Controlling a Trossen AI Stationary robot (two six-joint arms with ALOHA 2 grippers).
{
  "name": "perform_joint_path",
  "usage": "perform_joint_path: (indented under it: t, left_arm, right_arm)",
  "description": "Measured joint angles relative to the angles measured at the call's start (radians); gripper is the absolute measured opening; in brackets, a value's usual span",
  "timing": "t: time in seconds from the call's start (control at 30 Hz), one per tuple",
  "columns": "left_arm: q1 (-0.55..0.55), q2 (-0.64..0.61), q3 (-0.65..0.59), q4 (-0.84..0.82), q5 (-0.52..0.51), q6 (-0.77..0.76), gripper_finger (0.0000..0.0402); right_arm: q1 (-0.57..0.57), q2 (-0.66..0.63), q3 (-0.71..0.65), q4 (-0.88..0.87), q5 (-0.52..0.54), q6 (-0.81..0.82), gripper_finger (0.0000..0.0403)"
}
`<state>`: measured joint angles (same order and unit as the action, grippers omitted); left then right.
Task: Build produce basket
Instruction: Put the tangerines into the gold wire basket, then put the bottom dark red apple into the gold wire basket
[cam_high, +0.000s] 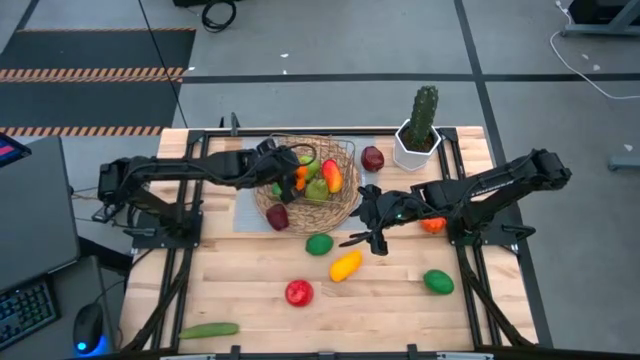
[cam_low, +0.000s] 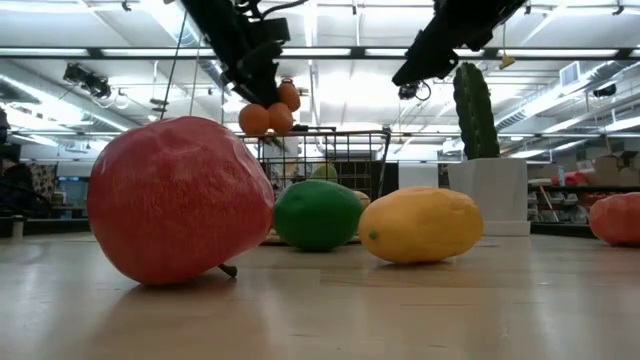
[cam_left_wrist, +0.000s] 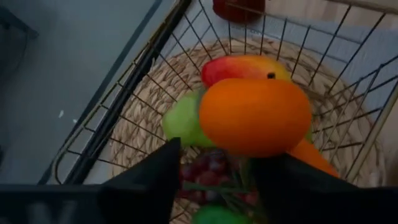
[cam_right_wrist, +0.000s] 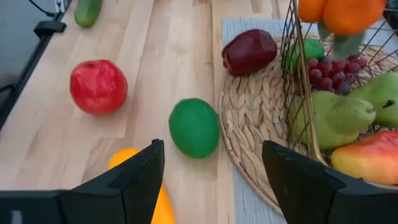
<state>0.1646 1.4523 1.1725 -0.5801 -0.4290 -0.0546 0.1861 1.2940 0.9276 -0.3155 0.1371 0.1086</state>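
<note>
The basket (cam_high: 345, 205) is seen in the upper middle of the high view, resting on the worktop (cam_high: 250, 290) with a pear (cam_high: 317, 190) and a red-yellow mango (cam_high: 331, 174) inside its wire frame. The left pincer (cam_high: 297, 175) is held above the basket, letting go of an orange fruit (cam_left_wrist: 255, 115), which is seen in the left wrist view between the dark fingers (cam_left_wrist: 149, 180), over grapes (cam_left_wrist: 208, 168). The right pincer (cam_high: 368, 238) is held spread and empty, just right of the basket, above a green lime (cam_high: 319, 243). A dark red fruit (cam_high: 277, 216) is seen at the basket's lower left rim. Toward the bottom of the high view, a yellow lemon (cam_high: 345, 265), a red apple (cam_high: 298, 292), a green avocado (cam_high: 438, 282) and a cucumber (cam_high: 208, 330) are spread on the worktop. A cactus (cam_high: 422, 118) is placed at the upper right.
</note>
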Motion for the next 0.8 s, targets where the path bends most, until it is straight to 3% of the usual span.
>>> perform_joint_path:
  t: [0.17, 0.33, 0.47, 0.8]
  left_arm:
    - [-0.011, 0.000, 0.000, -0.005, -0.002, 0.080, 0.0249]
    - [-0.010, 0.001, 0.000, -0.016, -0.008, 0.080, 0.0264]
    - [-0.007, 0.001, 0.000, -0.031, -0.041, 0.058, 0.0264]
    - [0.025, 0.001, 0.000, -0.205, -0.001, 0.001, 0.0242]
  right_arm:
    - [-0.006, 0.025, -0.001, 0.007, -0.003, -0.007, 0.0275]
    - [-0.011, 0.042, 0.000, 0.038, -0.006, -0.015, 0.0275]
    - [-0.015, 0.047, 0.000, 0.047, -0.006, -0.015, 0.0275]
    - [-0.014, 0.049, 0.000, 0.045, -0.007, -0.022, 0.0275]
